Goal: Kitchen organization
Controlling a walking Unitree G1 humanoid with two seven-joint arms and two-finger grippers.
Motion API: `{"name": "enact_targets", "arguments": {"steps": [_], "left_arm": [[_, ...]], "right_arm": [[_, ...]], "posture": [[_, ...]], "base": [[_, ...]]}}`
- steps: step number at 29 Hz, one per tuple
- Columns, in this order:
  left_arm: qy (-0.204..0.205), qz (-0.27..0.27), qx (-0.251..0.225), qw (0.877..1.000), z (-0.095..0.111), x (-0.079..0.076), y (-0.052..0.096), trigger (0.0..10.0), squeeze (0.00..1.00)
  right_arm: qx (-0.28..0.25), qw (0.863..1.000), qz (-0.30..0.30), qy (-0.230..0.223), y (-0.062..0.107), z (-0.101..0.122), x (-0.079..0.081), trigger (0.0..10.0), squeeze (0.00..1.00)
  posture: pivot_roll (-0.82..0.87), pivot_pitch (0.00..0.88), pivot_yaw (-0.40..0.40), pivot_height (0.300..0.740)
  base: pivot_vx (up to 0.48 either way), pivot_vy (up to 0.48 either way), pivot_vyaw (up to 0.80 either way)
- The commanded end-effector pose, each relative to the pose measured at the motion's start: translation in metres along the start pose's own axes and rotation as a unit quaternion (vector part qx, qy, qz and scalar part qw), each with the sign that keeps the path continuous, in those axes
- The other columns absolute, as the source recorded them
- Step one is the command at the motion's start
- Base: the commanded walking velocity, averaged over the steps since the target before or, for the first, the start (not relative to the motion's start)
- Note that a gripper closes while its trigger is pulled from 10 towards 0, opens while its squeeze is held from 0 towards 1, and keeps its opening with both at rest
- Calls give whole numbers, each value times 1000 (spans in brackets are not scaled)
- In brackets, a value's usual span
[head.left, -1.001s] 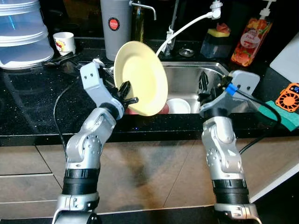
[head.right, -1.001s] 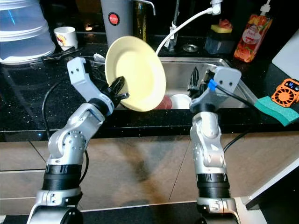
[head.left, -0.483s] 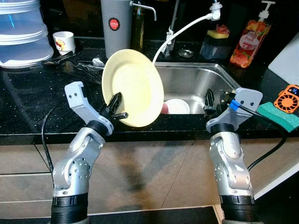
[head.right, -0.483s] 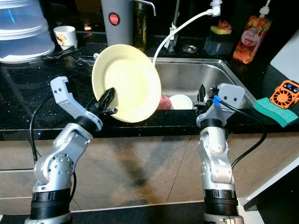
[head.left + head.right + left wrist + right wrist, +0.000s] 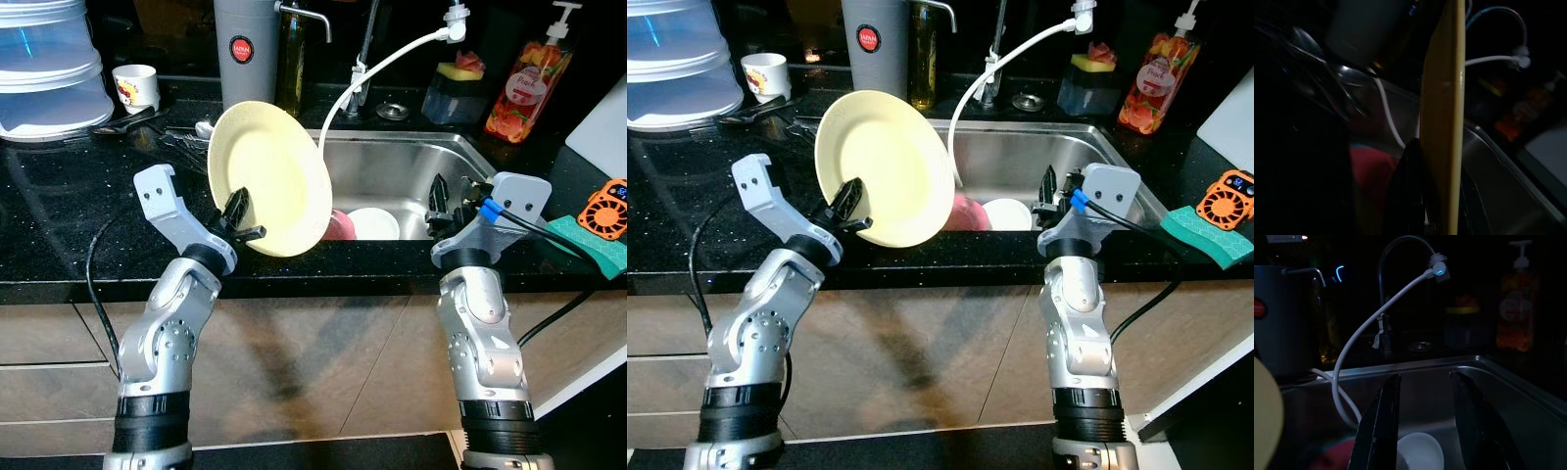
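My left gripper (image 5: pixel 243 217) is shut on the lower rim of a pale yellow plate (image 5: pixel 269 176), held tilted on edge above the counter's front edge, left of the steel sink (image 5: pixel 392 162). The left wrist view sees the plate (image 5: pixel 1442 117) edge-on with a black finger (image 5: pixel 1410 186) against it. A white bowl (image 5: pixel 372 223) and a red item (image 5: pixel 338 225) lie in the sink basin. My right gripper (image 5: pixel 449 201) hovers over the sink's right front corner, fingers (image 5: pixel 1386 426) open and empty, pointing toward the back of the sink.
A black counter (image 5: pixel 69 215) spreads left, bearing clear stacked containers (image 5: pixel 44 69), a small cup (image 5: pixel 135 88) and cutlery (image 5: pixel 181 137). A grey canister (image 5: pixel 245 54), the faucet with white hose (image 5: pixel 377 69), soap bottle (image 5: pixel 524 73), green sponge (image 5: pixel 593 243) and an orange gadget (image 5: pixel 602 204) surround the sink.
The view held steady over the second. My left arm brought the plate lower and leftward from over the sink toward the counter's front edge. My right gripper stayed open at the sink's right side.
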State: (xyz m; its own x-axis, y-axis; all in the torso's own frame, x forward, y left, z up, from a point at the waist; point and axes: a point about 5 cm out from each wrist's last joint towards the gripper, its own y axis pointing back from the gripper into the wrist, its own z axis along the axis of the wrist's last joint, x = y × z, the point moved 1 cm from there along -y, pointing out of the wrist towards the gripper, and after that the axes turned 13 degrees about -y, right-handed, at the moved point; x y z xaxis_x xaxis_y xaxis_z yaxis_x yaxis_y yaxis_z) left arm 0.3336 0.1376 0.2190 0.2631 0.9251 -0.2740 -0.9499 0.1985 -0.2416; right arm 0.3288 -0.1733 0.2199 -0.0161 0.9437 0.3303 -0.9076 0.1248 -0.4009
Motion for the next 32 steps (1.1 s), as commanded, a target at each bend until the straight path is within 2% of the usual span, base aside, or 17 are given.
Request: {"name": "enact_targets", "arguments": {"steps": [1, 11, 14, 15, 16, 18, 21, 22, 23, 24, 26, 27, 28, 30, 32], "left_arm": [[-9, 15, 11, 1000, -3, 6, -2, 10000, 0], [-1, 59, 2, 998, 9, 26, -18, 10000, 0], [-11, 100, -46, 994, 40, 47, -28, 10000, 0], [-11, 100, -46, 994, 40, 47, -28, 10000, 0], [-14, 116, -57, 992, 48, 54, -30, 10000, 0], [-39, 158, -97, 982, 79, 80, -32, 10000, 0], [-47, 172, -110, 978, 89, 89, -31, 10000, 0], [-58, 195, -123, 971, 100, 101, -29, 10000, 0], [-58, 195, -123, 971, 100, 101, -29, 10000, 0], [-68, 235, -128, 961, 110, 117, -26, 10000, 0], [-109, 335, -119, 928, 128, 151, -15, 10000, 0], [-122, 367, -116, 915, 134, 163, -9, 10000, 0], [-122, 367, -116, 915, 134, 163, -9, 10000, 0], [-120, 402, -116, 901, 139, 176, -3, 10000, 0], [-120, 402, -116, 901, 139, 176, -3, 10000, 0]], "right_arm": [[-6, 1000, 0, 6, -3, 5, -1, 10000, 0], [-12, 1000, -19, 2, -3, 5, -5, 10000, 0], [-18, 1000, -15, 6, -2, 8, -5, 10000, 0], [-18, 1000, -15, 6, -2, 8, -5, 10000, 0], [-18, 1000, -17, 7, -2, 8, -6, 10000, 0], [-18, 1000, -16, 6, -2, 8, -5, 10000, 0], [-19, 1000, -13, 7, -3, 8, -4, 10000, 0], [-20, 1000, -10, 8, -3, 9, -3, 10000, 0], [-20, 1000, -10, 8, -3, 9, -3, 10000, 0], [-20, 1000, -11, 8, -2, 9, -3, 10000, 0], [-19, 1000, -12, 5, 1, 10, -2, 10000, 0], [-17, 1000, -8, 5, 3, 10, 0, 10000, 0], [-17, 1000, -8, 5, 3, 10, 0, 10000, 0], [-11, 1000, 0, 5, 9, 11, 3, 10000, 0], [-11, 1000, 0, 5, 9, 11, 3, 10000, 0]], "posture": [[99, 0, -61, 740], [78, 0, -32, 740], [76, 0, -29, 740], [76, 0, -29, 740], [76, 0, -29, 740], [71, 0, -31, 740], [71, 0, -31, 740], [71, 0, -31, 740], [71, 0, -31, 740], [75, 0, -27, 740], [58, 0, -26, 740], [53, 8, -26, 740], [53, 8, -26, 740], [50, 38, -28, 740], [50, 38, -28, 740]], "base": [[0, 0, 0], [0, 0, 0], [0, 0, 0], [0, 0, 0], [0, 0, 0], [0, 0, 0], [0, 0, 0], [0, 0, 0], [0, 0, 0], [0, 0, 0], [0, 0, 0], [0, 0, 0], [0, 0, 0], [0, 0, 0], [0, 0, 0]]}}
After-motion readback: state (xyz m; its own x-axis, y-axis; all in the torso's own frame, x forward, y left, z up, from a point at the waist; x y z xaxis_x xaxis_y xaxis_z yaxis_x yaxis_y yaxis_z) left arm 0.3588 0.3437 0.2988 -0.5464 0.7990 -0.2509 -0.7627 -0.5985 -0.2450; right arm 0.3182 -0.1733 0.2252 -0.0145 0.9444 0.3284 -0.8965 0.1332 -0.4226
